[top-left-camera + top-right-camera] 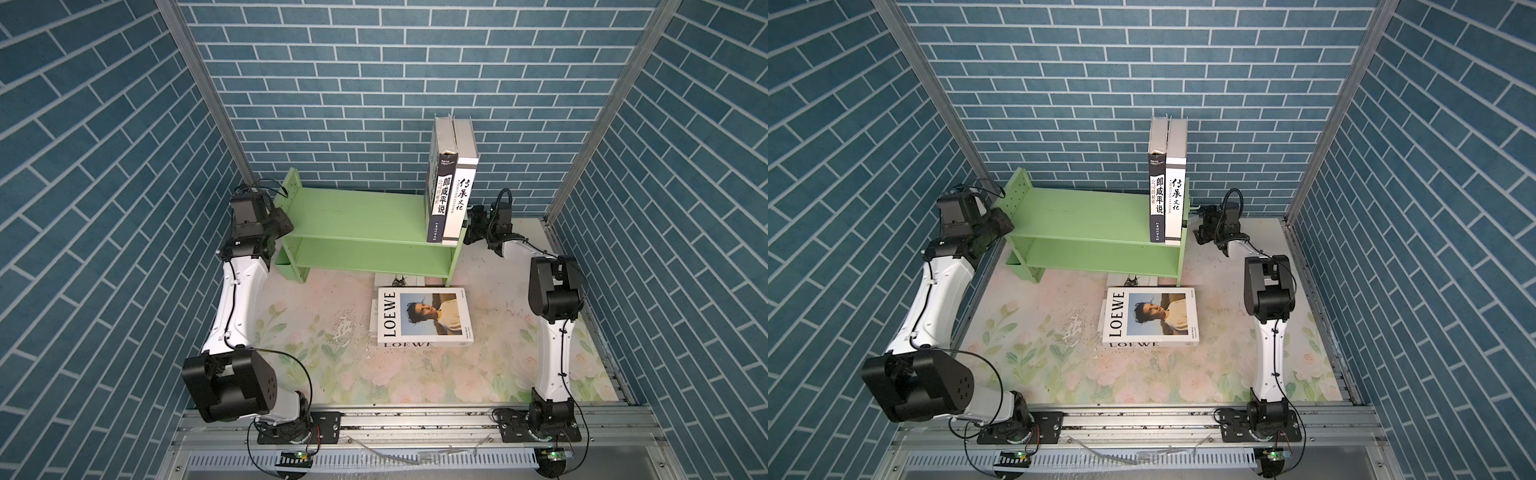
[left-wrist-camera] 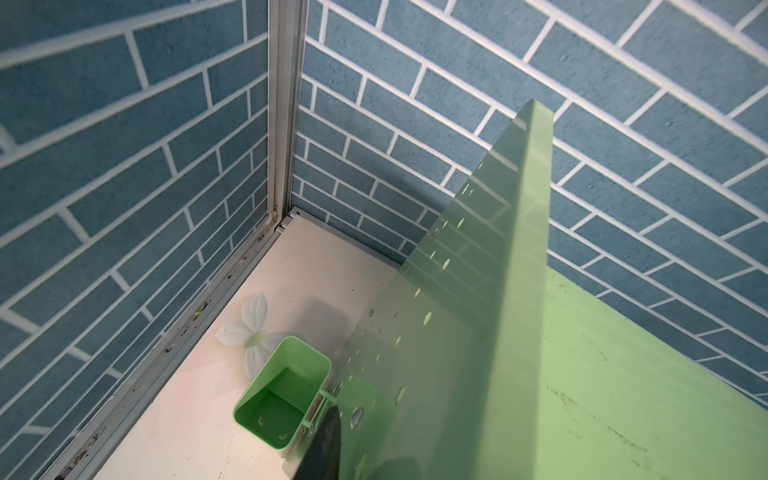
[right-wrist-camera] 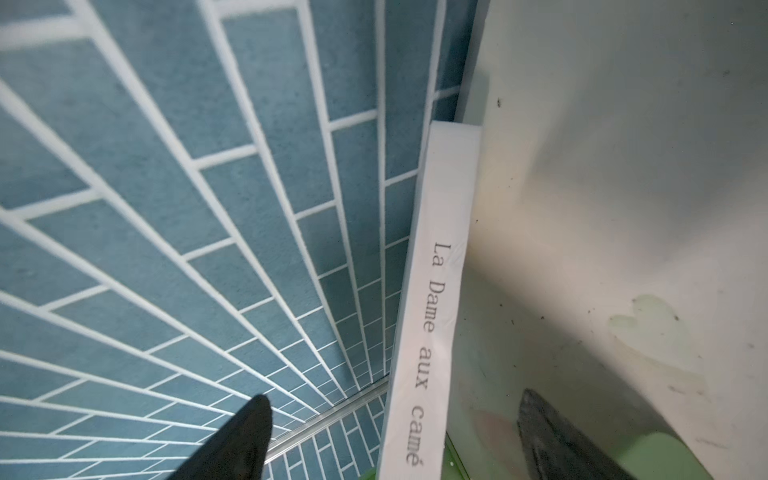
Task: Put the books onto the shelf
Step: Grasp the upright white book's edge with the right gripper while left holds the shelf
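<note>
Blue brick-patterned walls [image 1: 374, 62] (three sides) enclose a floral tabletop [image 1: 311, 365].

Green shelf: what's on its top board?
Two upright books, touching, at the right end: black-spined book and white-spined book. Top board otherwise bare; behind the books is hidden.

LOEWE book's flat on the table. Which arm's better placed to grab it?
Right, probably. The right gripper is open at the white book, nearer the LOEWE book; the left gripper is shut at the shelf's far end.
</note>
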Controlling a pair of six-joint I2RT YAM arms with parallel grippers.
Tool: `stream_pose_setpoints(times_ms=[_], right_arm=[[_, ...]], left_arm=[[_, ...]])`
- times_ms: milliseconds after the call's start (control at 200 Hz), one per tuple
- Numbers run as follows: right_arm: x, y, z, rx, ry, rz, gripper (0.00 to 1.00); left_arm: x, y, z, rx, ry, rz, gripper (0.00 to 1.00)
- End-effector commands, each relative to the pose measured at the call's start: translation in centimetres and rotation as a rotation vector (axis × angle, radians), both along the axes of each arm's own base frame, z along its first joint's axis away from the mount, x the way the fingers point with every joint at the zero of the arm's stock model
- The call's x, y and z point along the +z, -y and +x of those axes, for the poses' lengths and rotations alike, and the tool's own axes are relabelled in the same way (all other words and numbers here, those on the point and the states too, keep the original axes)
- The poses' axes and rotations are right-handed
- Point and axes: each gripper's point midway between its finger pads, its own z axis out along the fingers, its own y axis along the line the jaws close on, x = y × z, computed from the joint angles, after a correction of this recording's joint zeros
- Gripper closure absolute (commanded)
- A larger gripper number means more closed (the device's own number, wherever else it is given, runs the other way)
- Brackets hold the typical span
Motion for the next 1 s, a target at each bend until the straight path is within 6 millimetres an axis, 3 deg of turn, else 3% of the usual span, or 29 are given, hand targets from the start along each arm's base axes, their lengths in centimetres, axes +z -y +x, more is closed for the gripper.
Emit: stream_pose_setpoints(times_ms=[0,370,730,880,990], right_arm=[[0.3,-0.4,1.2,-0.011,-0.011,0.092,0.08],[-1.0,-2.3,3.7,0.015,-0.015,0.181,0.16],[-2.3,-4.6,4.0,0.065,-0.058,0.253,0.28],[-2.1,-5.2,3.9,0.079,-0.054,0.265,0.38],[-1.6,-4.7,4.2,0.042,-0.022,0.294,0.54]], left_arm=[[-1.3,1.1,-0.7,0.029,-0.029,-0.16,0.72],[-1.6,1.4,-0.7,0.037,-0.039,-0.152,0.72],[-1.3,1.4,-1.5,0.057,-0.035,-0.141,0.72],[-1.3,1.4,-2.1,0.064,-0.033,-0.138,0.72],[-1.3,1.4,-2.5,0.067,-0.032,-0.137,0.72]])
